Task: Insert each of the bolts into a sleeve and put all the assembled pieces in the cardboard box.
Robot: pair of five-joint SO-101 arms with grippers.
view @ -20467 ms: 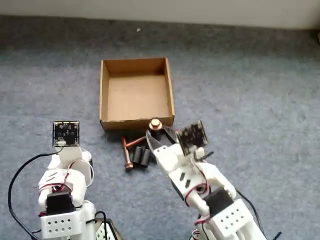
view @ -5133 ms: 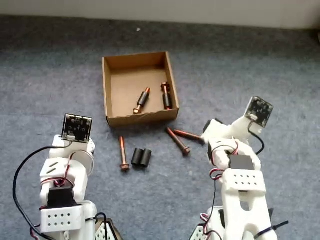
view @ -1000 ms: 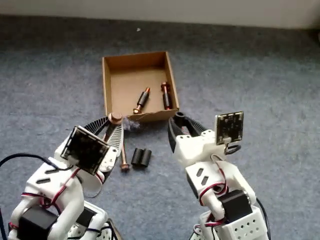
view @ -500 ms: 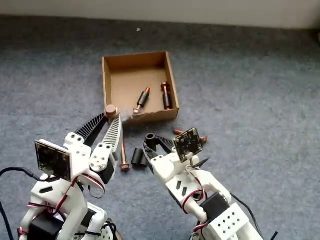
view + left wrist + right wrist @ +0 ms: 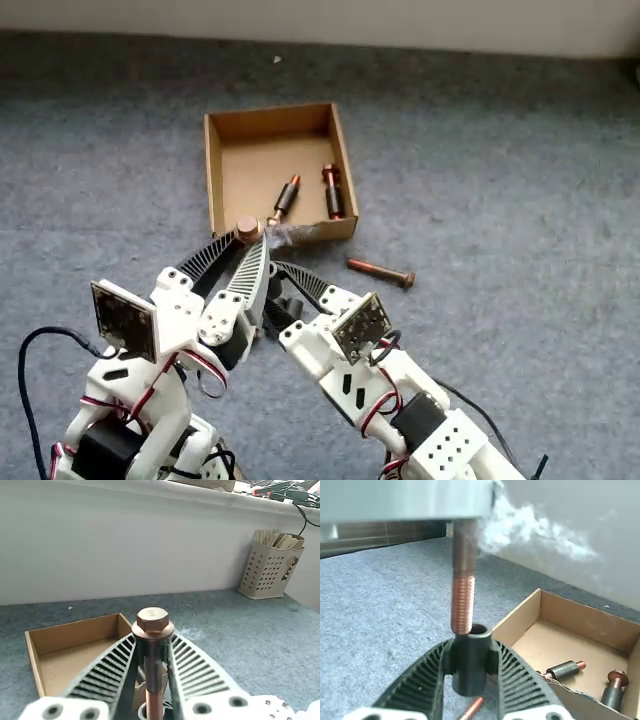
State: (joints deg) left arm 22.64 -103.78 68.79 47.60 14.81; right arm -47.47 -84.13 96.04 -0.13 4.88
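My left gripper [image 5: 246, 242] [image 5: 152, 642] is shut on a copper bolt [image 5: 246, 230] [image 5: 152, 621], held upright with its hex head on top, just in front of the cardboard box [image 5: 211, 170] [image 5: 33, 652]. Below it my right gripper [image 5: 279, 296] [image 5: 470, 655] is shut on a black sleeve [image 5: 291, 303] [image 5: 470, 665], held upright. The bolt's threaded tip [image 5: 462, 607] sits right at the sleeve's open mouth. Two assembled pieces [image 5: 287, 198] [image 5: 333, 192] lie inside the box [image 5: 580, 617].
One loose bolt [image 5: 380, 270] lies on the grey carpet right of the box's front corner. Another bolt's tip [image 5: 470, 711] shows on the carpet beneath the sleeve. A perforated holder [image 5: 270, 562] stands by the wall far behind.
My right gripper has swung left from the loose bolts, now holding a sleeve under the bolt. My left gripper has carried the bolt right, over the sleeve.
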